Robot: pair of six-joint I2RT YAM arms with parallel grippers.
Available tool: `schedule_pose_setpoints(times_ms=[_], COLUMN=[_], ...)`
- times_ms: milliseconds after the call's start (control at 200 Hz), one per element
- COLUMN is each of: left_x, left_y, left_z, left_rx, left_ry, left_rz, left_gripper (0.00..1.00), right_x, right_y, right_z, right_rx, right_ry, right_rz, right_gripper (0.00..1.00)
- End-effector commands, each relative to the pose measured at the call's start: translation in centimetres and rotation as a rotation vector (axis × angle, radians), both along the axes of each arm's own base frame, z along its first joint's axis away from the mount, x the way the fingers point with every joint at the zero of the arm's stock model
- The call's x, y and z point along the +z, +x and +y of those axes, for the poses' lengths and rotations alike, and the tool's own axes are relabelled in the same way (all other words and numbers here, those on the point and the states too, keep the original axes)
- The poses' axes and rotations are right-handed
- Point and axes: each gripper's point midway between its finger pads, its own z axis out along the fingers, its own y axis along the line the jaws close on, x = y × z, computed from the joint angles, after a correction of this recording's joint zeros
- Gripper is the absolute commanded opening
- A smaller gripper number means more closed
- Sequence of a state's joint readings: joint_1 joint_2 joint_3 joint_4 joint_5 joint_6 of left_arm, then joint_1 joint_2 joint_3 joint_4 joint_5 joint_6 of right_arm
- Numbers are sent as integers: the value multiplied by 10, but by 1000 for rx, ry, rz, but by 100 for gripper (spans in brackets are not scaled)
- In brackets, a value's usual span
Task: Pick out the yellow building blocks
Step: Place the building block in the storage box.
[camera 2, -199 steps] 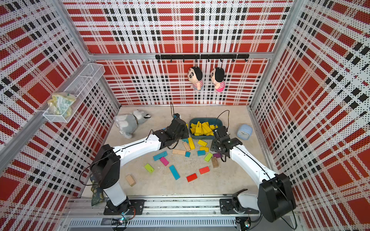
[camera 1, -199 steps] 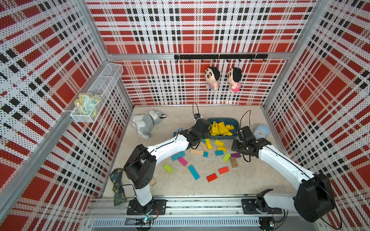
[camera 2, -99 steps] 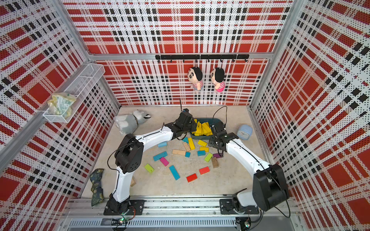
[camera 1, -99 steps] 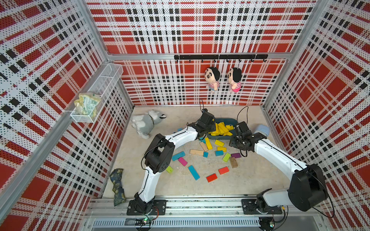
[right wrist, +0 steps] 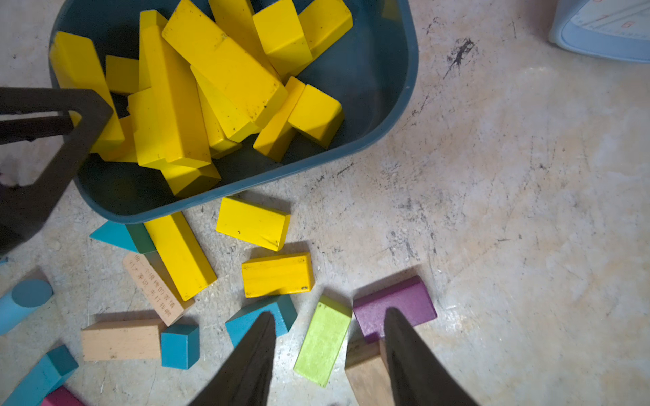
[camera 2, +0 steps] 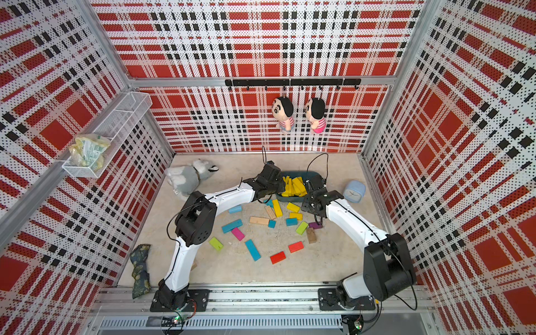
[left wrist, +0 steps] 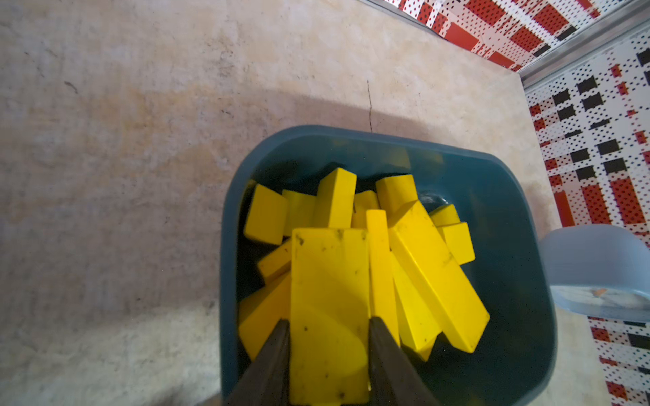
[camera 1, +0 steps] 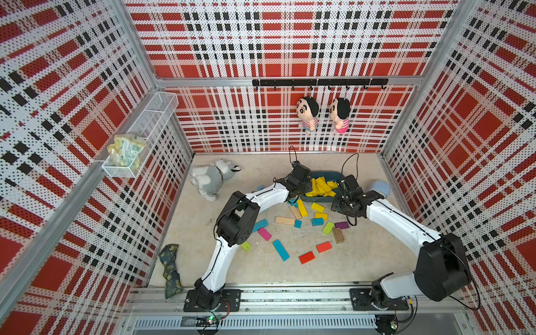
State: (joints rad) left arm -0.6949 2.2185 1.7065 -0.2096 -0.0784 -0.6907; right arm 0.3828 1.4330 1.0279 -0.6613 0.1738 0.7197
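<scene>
Many yellow building blocks (camera 1: 320, 187) (camera 2: 294, 187) (right wrist: 218, 70) lie piled in a dark blue bin (camera 1: 333, 174) (left wrist: 387, 139) at the back of the floor. My left gripper (left wrist: 329, 320) hangs over the bin's near end, shut on a flat yellow block (left wrist: 329, 274) that reaches out over the pile. Three more yellow blocks lie on the floor beside the bin: a long bar (right wrist: 179, 253) (camera 1: 301, 208) and two short bricks (right wrist: 253, 223) (right wrist: 278, 275). My right gripper (right wrist: 329, 313) hovers open above a lime-green brick (right wrist: 323, 341), holding nothing.
Teal (camera 1: 280, 250), red (camera 1: 307, 257), pink (camera 1: 264, 233), purple (right wrist: 394, 305) and tan wood (camera 1: 284, 221) blocks are scattered on the floor. A plush dog (camera 1: 210, 179) lies back left, a pale blue clock (camera 1: 381, 188) right of the bin, a cloth (camera 1: 171, 269) front left.
My left gripper has carried the yellow block from beside the bin to over the bin and lowered it. The right gripper has crept slightly toward the bin.
</scene>
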Motion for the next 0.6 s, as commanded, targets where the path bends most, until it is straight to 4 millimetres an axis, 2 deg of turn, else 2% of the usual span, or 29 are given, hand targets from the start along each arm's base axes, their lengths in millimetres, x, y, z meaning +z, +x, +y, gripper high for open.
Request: schedule_pose_setpoints(times_ms=[0, 200, 341, 471, 596], left_x=[9, 35, 70, 99, 106], left_y=[9, 12, 10, -2, -17], left_z=[-1, 4, 13, 35, 71], left_rx=[7, 26, 63, 137, 240], left_ry=[-17, -36, -97, -182, -234], left_rz=[-19, -75, -153, -227, -237], left_gripper=[45, 51, 51, 51, 51], right_x=[7, 13, 8, -3, -15], right_y=[9, 16, 15, 11, 14], right_z=[0, 15, 50, 92, 121], right_rx=[5, 100, 240, 386, 446], right_ry=[0, -42, -51, -52, -53], right_rz=[-17, -35, -27, -14, -4], right_gripper=[54, 54, 54, 54, 55])
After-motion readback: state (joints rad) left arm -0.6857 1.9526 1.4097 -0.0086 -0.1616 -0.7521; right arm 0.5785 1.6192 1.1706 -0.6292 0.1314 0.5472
